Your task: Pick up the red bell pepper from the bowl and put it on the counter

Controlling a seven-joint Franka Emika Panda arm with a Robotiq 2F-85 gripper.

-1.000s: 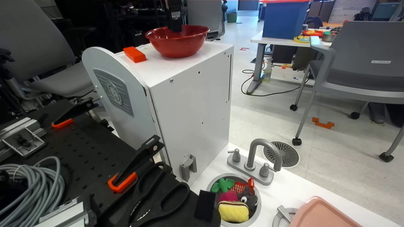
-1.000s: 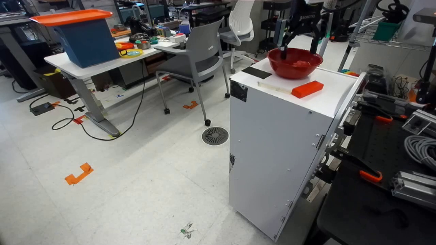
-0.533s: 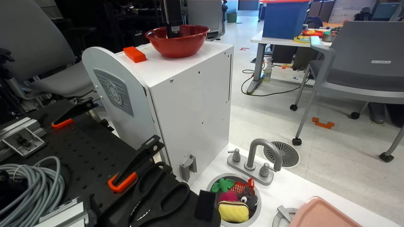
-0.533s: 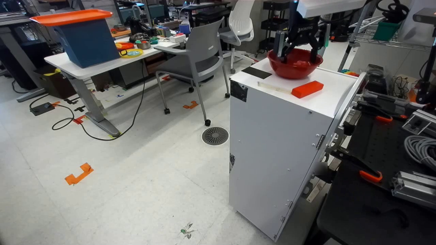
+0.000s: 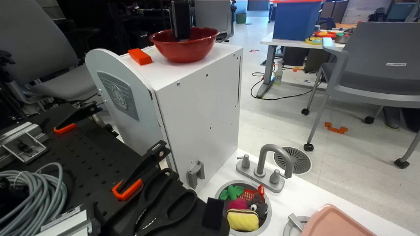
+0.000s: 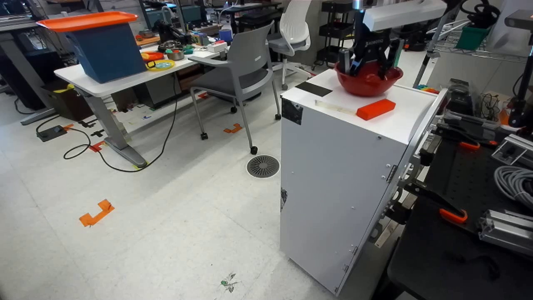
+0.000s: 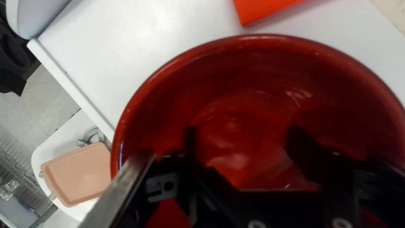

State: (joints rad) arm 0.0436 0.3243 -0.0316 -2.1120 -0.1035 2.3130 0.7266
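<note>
The glossy red bowl (image 5: 184, 52) stands on the white counter (image 5: 160, 75); both also show in the other views as the bowl (image 6: 366, 86) and counter (image 6: 416, 114). My black gripper (image 6: 368, 76) points down inside the bowl, with fingers apart. In the wrist view the bowl (image 7: 269, 61) fills the middle, over the counter (image 7: 133, 38). There the gripper (image 7: 242, 136) straddles the shiny, lumpy red pepper (image 7: 231, 139), which lies close to the left finger. Dark, blurred red on red hides whether the fingers touch it. The pepper is hidden behind the bowl wall in an exterior view.
An orange-red block (image 6: 376, 109) lies on the counter beside the bowl. A rounded side panel (image 5: 115, 75) rises at one counter end. A black pegboard bench (image 5: 88, 157) with clamps and a toy sink (image 5: 244, 209) stand close by. A grey chair (image 6: 245, 62) is behind.
My gripper has come down deeper into the bowl, and its fingers stand somewhat closer together. The bowl has slid slightly sideways on the counter. The orange-red block has not moved.
</note>
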